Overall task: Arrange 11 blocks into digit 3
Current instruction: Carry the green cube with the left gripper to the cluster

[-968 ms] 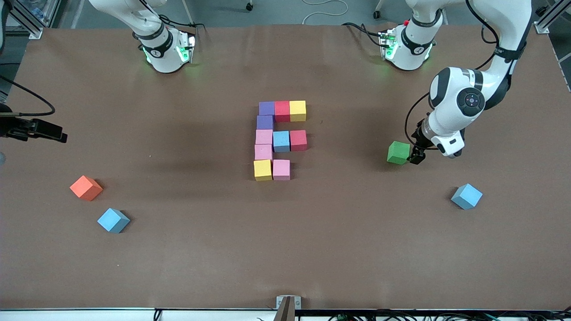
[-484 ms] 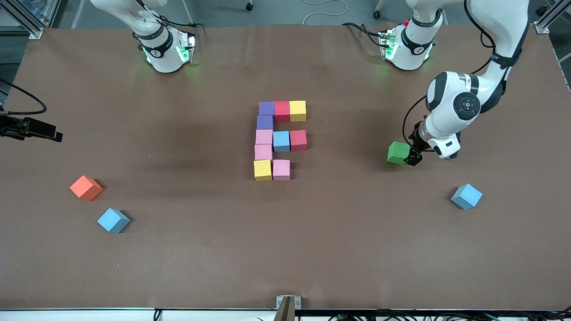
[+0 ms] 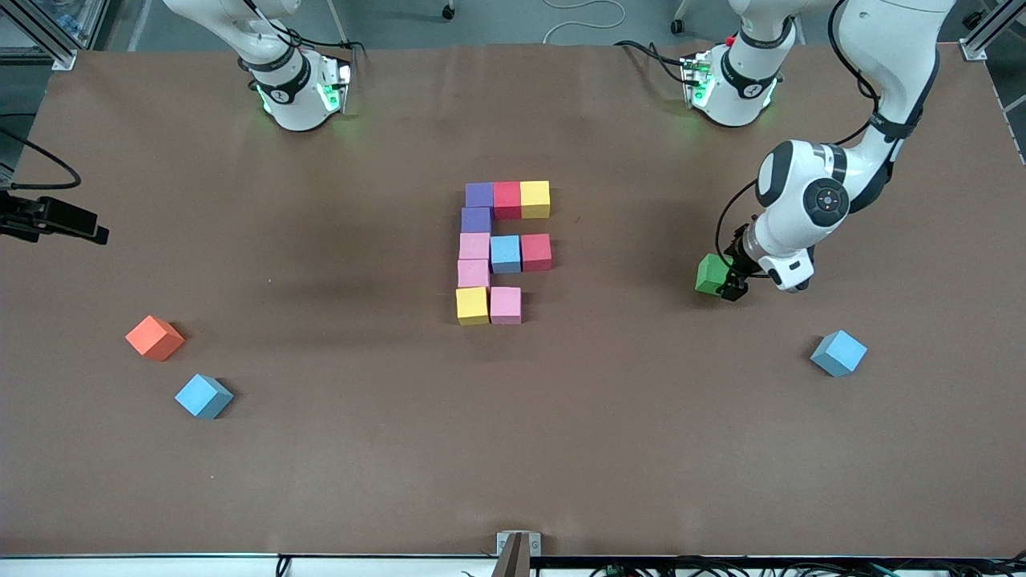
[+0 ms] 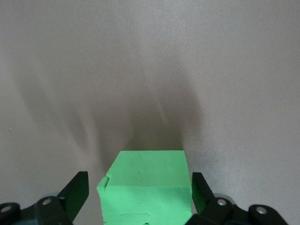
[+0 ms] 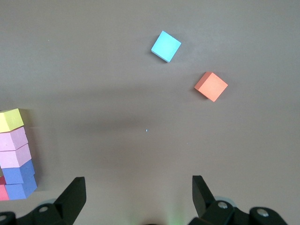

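Note:
Ten blocks touch in the middle of the table: a purple point(image 3: 479, 195), red point(image 3: 506, 199), yellow point(image 3: 535, 199) bar, a column of purple point(image 3: 476, 219) and two pink point(image 3: 474, 260), a light blue point(image 3: 505, 253) and red point(image 3: 535, 252) arm, then yellow point(image 3: 472, 304) and pink point(image 3: 505, 304) nearest the camera. The green block point(image 3: 708, 274) point(image 4: 147, 187) rests on the table toward the left arm's end. My left gripper point(image 3: 725, 280) point(image 4: 139, 190) is down astride it, open, a gap showing at one finger point(image 4: 75, 192). My right gripper point(image 3: 88, 228) point(image 5: 139, 190) waits open and empty at the right arm's end.
An orange cube point(image 3: 155, 337) point(image 5: 211, 86) and a light blue cube point(image 3: 203, 396) point(image 5: 166, 46) lie loose toward the right arm's end. Another light blue cube point(image 3: 838, 353) sits nearer the camera than the green block. The brown table point(image 3: 641, 441) is bare elsewhere.
My left gripper has shifted over the green block and come down around it, its fingers starting to narrow. My right gripper has drifted slightly toward the table's edge.

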